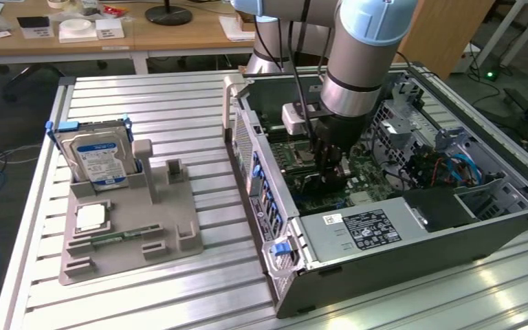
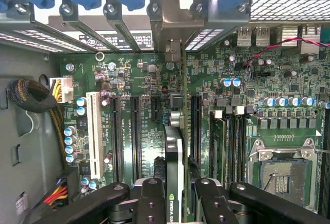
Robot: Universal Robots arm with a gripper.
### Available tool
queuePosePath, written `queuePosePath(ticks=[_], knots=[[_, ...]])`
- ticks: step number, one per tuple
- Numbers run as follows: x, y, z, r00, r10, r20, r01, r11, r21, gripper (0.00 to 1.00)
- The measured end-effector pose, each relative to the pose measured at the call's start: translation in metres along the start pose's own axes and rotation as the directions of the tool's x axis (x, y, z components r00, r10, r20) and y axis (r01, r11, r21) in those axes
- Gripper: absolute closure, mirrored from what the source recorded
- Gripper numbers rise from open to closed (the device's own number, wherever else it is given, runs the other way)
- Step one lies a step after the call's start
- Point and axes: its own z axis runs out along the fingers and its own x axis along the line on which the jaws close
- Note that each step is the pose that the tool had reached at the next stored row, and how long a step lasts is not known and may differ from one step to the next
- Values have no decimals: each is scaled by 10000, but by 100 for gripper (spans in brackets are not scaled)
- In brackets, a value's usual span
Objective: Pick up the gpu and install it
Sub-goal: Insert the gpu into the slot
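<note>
The gpu (image 2: 174, 146) stands on edge between my fingers (image 2: 149, 201), a thin dark card with a logo on its edge. It is over the motherboard (image 2: 139, 79), in line with a long black slot. Its pale metal end bracket (image 2: 172, 25) reaches the rear slot openings of the case. My gripper (image 2: 178, 203) is shut on the card. In the exterior view the gripper (image 1: 330, 175) hangs low inside the open computer case (image 1: 273, 227), over the green board, and the card below it is largely hidden by the arm.
A power supply (image 1: 365, 230) fills the case's near end, and blue cables (image 1: 461, 168) lie at the exterior view's right. The CPU socket (image 2: 281, 175) and a white slot (image 2: 94, 131) flank the card. Outside, a grey fixture (image 1: 126, 227) holds a hard drive (image 1: 99, 157) and a memory stick (image 1: 117, 237).
</note>
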Motion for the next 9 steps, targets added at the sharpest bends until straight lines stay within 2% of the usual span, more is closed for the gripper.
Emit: queuePosePath(ticks=[9], knots=[[2,3,10,10000,1,-5,-1,10000,-2,73]])
